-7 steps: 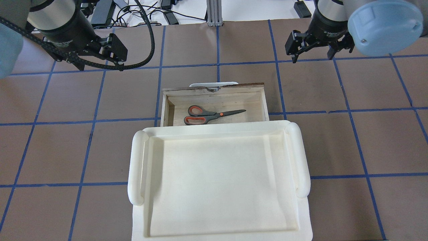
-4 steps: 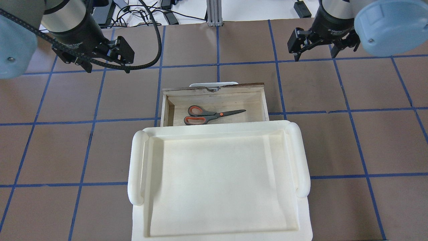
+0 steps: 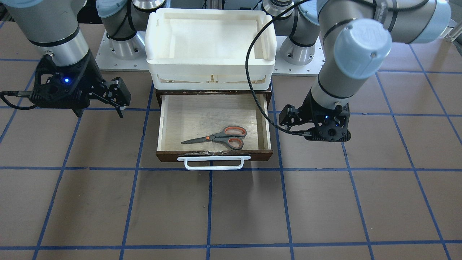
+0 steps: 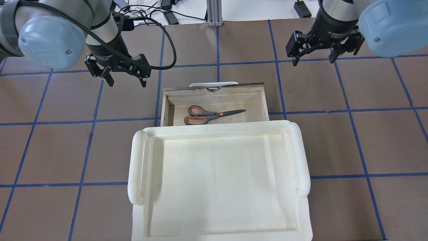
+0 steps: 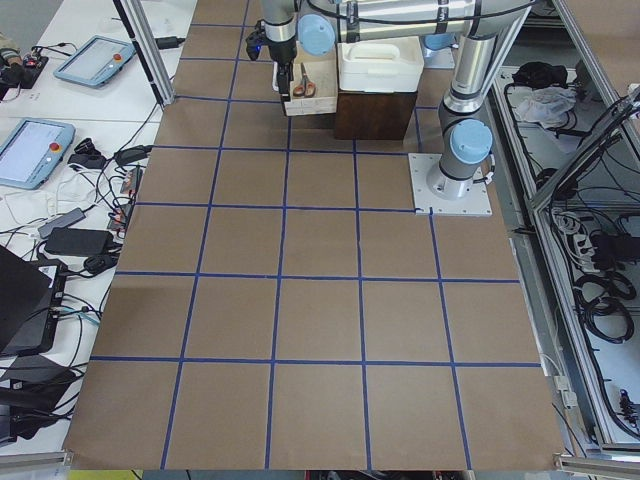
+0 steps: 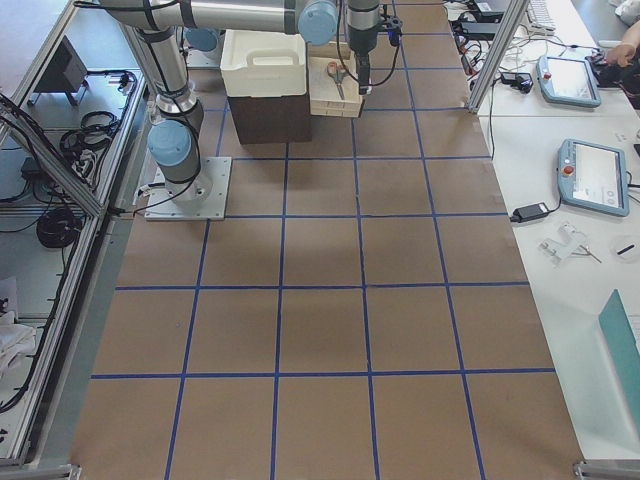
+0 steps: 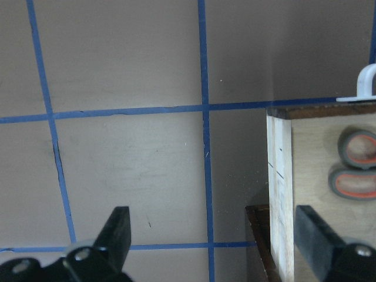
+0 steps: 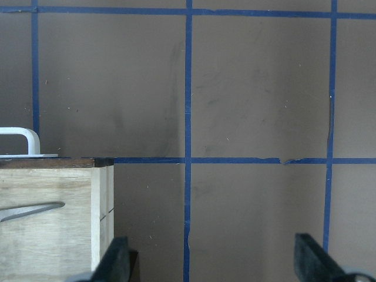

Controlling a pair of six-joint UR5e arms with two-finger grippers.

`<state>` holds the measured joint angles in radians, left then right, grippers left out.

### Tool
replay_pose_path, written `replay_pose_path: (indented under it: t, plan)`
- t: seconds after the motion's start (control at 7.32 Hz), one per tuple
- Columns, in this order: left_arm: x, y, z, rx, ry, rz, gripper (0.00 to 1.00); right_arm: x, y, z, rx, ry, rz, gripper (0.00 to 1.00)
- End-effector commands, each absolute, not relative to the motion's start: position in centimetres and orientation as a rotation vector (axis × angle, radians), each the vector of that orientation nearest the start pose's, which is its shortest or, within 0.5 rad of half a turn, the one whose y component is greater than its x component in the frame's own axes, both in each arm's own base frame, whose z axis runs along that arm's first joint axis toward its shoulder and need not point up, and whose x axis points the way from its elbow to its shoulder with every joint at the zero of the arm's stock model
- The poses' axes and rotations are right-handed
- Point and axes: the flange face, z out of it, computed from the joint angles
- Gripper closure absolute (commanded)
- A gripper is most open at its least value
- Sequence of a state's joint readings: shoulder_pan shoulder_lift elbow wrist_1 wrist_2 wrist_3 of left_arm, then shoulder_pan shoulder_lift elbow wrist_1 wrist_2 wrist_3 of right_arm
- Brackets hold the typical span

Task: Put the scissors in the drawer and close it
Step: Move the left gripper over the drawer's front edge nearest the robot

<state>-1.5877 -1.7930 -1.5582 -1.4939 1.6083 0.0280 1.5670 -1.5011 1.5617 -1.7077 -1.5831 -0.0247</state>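
The scissors (image 4: 214, 114), with grey handles lined orange-red, lie flat inside the open drawer (image 4: 214, 87); they also show in the front view (image 3: 216, 137). The drawer's dark front (image 3: 213, 156) carries a white bar handle (image 3: 213, 167). My left gripper (image 4: 127, 80) is open and empty, hovering over the table just left of the drawer's far corner. Its wrist view shows the drawer's side wall (image 7: 279, 188) and the scissors' loops (image 7: 358, 164). My right gripper (image 4: 312, 61) is open and empty, farther off beyond the drawer's right corner. Its wrist view shows the drawer corner (image 8: 100, 194).
A large white plastic tray (image 4: 137, 167) sits on top of the dark cabinet that the drawer slides out of, nearer the robot. The brown table is crossed by a grid of blue tape lines (image 4: 277, 63). Cables and devices lie beyond the far table edge.
My left arm has swung right and nearer the drawer, and its gripper has turned. The right gripper has barely shifted. The scissors and drawer have not moved.
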Motion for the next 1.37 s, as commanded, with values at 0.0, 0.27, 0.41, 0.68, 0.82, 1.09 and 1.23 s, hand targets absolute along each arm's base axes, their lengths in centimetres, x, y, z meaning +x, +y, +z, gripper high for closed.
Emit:
replay_pose_path:
  t: [0.0, 0.27, 0.41, 0.68, 0.82, 1.09, 1.23]
  plan:
    - [-13.9, -59.1, 29.0, 0.066, 3.086, 0.354, 0.00, 12.8, -52.6, 46.2, -0.028, 3.159, -0.092, 0.00]
    - [-15.6, -61.9, 29.0, 0.016, 3.083, 0.192, 0.00, 12.6, -52.6, 46.2, -0.023, 3.167, -0.089, 0.00]
    - [-15.6, -64.7, 32.0, -0.015, 3.099, 0.065, 0.00, 12.6, -52.6, 46.1, -0.023, 3.166, -0.084, 0.00]
    - [-15.5, -67.7, 33.7, -0.036, 3.098, -0.116, 0.00, 12.5, -52.3, 45.2, -0.021, 3.168, -0.058, 0.00]
    - [-16.6, -68.2, 32.3, -0.076, 3.100, -0.138, 0.00, 12.4, -52.3, 45.2, -0.019, 3.168, -0.058, 0.00]
    - [-25.6, -66.0, 31.1, -0.177, 3.087, -0.140, 0.00, 12.3, -52.3, 45.2, -0.019, 3.169, -0.060, 0.00]
    - [-27.4, -65.6, 29.8, -0.261, 3.084, -0.116, 0.00, 12.3, -52.3, 45.1, -0.019, 3.171, -0.055, 0.00]
